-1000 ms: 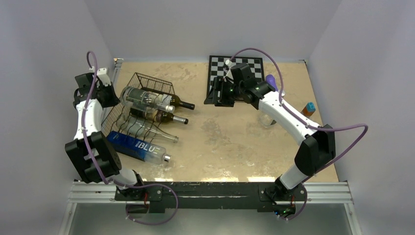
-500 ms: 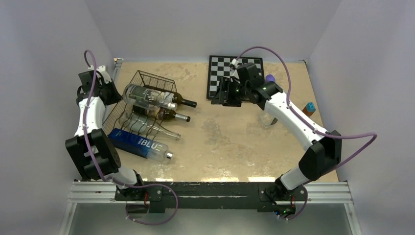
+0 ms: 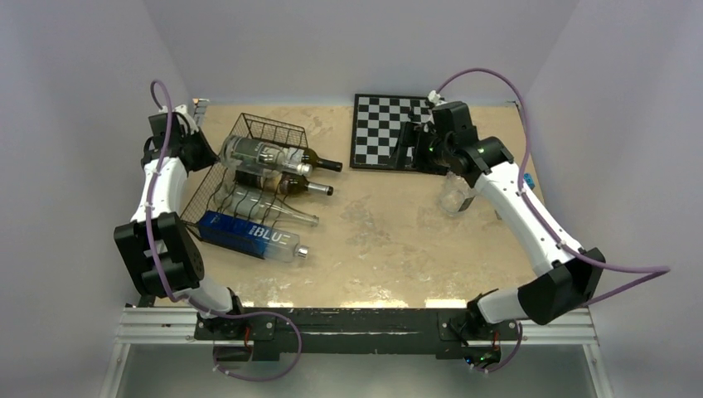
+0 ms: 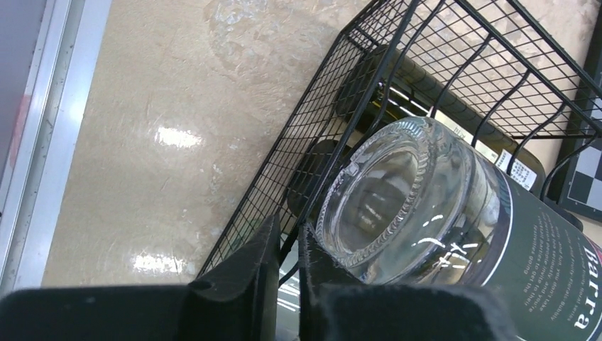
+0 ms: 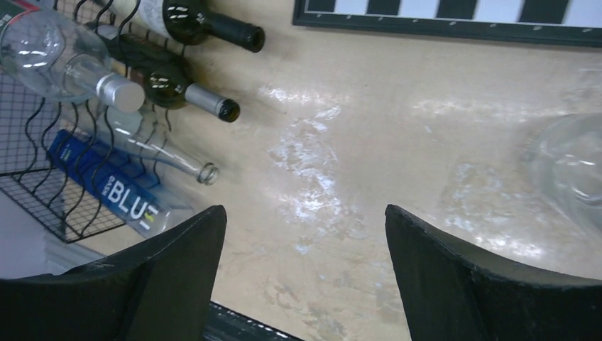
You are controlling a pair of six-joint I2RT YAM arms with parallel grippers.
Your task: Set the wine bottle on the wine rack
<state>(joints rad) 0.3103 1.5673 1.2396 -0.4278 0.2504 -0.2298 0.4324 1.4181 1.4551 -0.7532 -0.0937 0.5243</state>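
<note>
The black wire wine rack (image 3: 222, 184) stands at the left of the table and holds several bottles lying down. A clear bottle with a dark label (image 3: 265, 155) lies on top of two dark wine bottles (image 3: 311, 187). A clear bottle (image 3: 269, 209) and a blue bottle (image 3: 249, 236) lie nearer. My left gripper (image 3: 201, 154) is shut on the edge wire of the rack's mesh end wall (image 4: 312, 177), right beside the clear bottle's base (image 4: 397, 192). My right gripper (image 3: 417, 146) is open and empty above the chessboard's right part, far from the rack.
The black-and-white chessboard (image 3: 383, 131) lies at the far middle. A clear glass (image 3: 454, 197) stands below my right arm, and a small orange and blue object (image 3: 527, 181) sits at the right edge. The right wrist view shows the bottle necks (image 5: 206, 103) pointing at the bare tabletop.
My left gripper has pulled the rack with its bottles to the right. My right arm has swung right, from the chessboard's left edge to its right part.
</note>
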